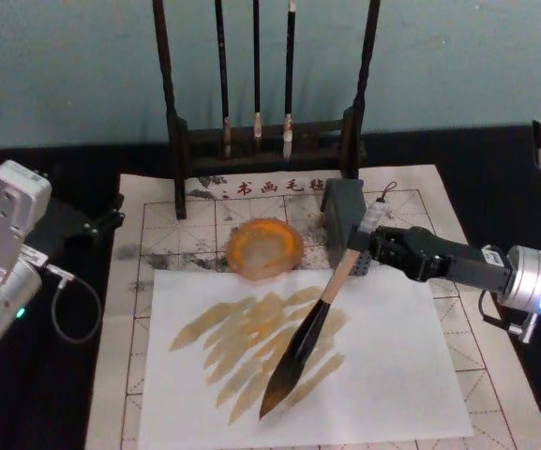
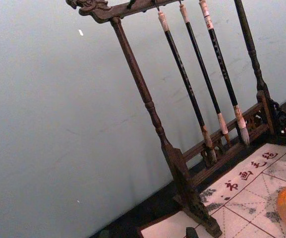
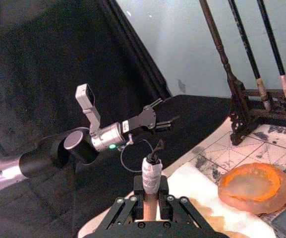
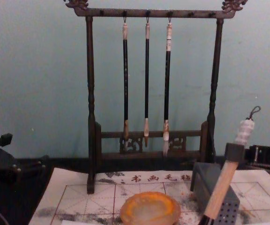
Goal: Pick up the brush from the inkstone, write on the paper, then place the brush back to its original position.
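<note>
Head view: the right gripper's (image 1: 362, 255) jaws pinch the brush (image 1: 319, 317) high up, its tip on a white sheet (image 1: 392, 375) over the paper (image 1: 157, 234). Such a long lever could twist and smear. The left gripper (image 1: 111, 220) is parked above the desk (image 1: 45, 394), jaws spread.

Right wrist view: a loose grip risks missing the inkstone (image 3: 254, 186).

Chest view: the handle may clip the grey block (image 4: 202, 180).

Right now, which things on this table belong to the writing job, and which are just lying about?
Job: brush, held in the right gripper; ink dish; paper with brown strokes, on the gridded sheet.
Lying about: rack of three thin brushes; grey metal block; left gripper, parked at left.
</note>
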Motion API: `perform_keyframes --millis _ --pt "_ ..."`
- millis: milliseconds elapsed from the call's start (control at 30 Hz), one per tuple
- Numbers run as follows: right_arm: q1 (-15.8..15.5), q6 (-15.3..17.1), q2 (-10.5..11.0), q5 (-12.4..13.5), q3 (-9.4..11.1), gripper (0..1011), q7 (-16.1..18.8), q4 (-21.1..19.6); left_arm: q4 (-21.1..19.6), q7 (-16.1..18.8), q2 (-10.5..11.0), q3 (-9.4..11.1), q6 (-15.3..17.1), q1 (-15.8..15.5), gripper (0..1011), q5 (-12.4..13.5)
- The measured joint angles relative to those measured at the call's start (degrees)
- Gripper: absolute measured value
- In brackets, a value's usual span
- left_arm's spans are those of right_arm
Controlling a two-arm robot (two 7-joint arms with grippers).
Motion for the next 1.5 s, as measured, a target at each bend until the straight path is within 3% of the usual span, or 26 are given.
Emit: perform_keyframes --millis 767,1500 --pt "2.3 0.5 -0.7 -1.1 -3.1 188 0.5 1.3 0.0 0.0 0.0 0.0 0.0 0.0 1001 0.0" --pt "2.5 0.2 -1.4 -1.4 -3.6 188 -0.2 2.7 0.0 0.0 0.0 0.0 0.0 0.0 1001 0.0"
